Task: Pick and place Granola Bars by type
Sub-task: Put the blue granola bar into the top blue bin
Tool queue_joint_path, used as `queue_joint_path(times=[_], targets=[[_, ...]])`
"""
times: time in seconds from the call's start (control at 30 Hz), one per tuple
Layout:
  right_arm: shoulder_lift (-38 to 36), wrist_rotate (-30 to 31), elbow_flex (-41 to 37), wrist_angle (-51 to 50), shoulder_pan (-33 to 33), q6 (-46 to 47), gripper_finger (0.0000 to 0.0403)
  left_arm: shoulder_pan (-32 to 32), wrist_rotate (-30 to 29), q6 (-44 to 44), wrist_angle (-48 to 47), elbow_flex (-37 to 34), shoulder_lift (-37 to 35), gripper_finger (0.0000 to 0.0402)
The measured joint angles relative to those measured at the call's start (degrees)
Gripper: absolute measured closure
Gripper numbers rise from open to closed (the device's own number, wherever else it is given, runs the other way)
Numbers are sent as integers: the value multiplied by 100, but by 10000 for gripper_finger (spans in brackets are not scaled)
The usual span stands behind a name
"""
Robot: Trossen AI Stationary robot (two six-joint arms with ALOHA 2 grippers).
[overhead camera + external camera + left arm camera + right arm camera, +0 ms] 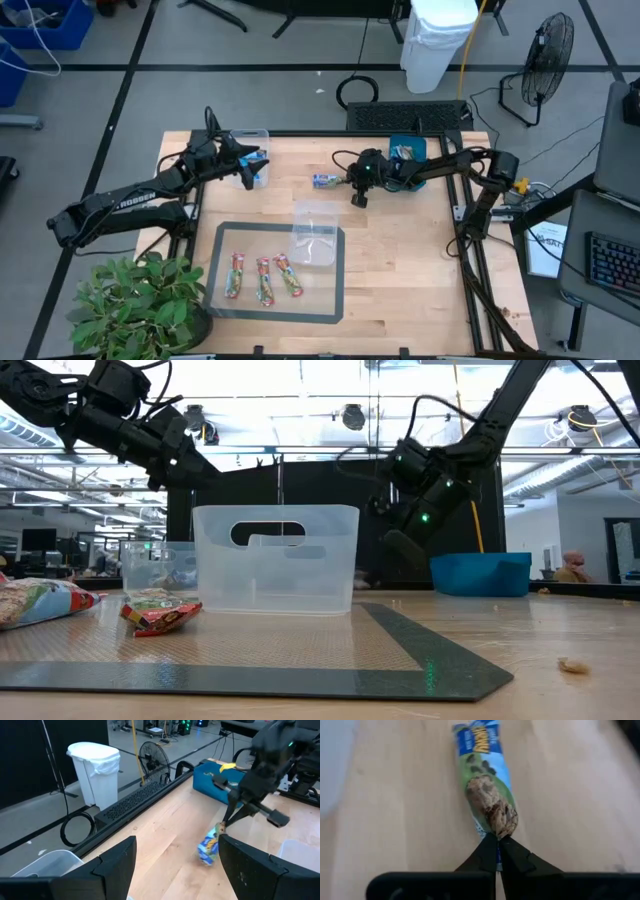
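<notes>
A bright blue granola bar hangs from my shut right gripper over the middle of the table's far half; it also shows in the left wrist view. Three red-and-green bars lie flat on the dark mat, two of them in the low view. More bars lie in the teal tray at the far edge. My left gripper is open above a clear tub at the far left, with something blue under it. My right gripper pinches the blue bar by the crimped end of its wrapper, between the very tips of its two fingers. The fingers lie along the bar, slanting down from the table's right. The bar tilts down away from them; whether its far end touches the wood I cannot tell.
A second clear tub stands on the mat's far right corner. A potted plant sits at the near left corner. Bare wood lies to the right of the mat. A long black grated box, a fan and a white bin stand beyond the far edge.
</notes>
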Motion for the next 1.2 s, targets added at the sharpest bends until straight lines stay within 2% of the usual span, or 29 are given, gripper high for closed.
queue_joint_path(times=[0.33, 0.63, 0.87, 1.2], targets=[[-931, 271, -2, 506, 295, -230, 402, -8, 0, -60, 0, 0, 0, 123], [-1101, 272, -294, 2293, 456, -227, 402, -248, 0, -232, 405, 0, 216, 123], [-1101, 737, -547, 3454, 450, -214, 403, -627, -1, -229, 1643, -2, 1056, 123], [-1101, 763, -619, 3759, 450, -210, 403, -1211, 12, -98, 3878, -1, 2337, 123]])
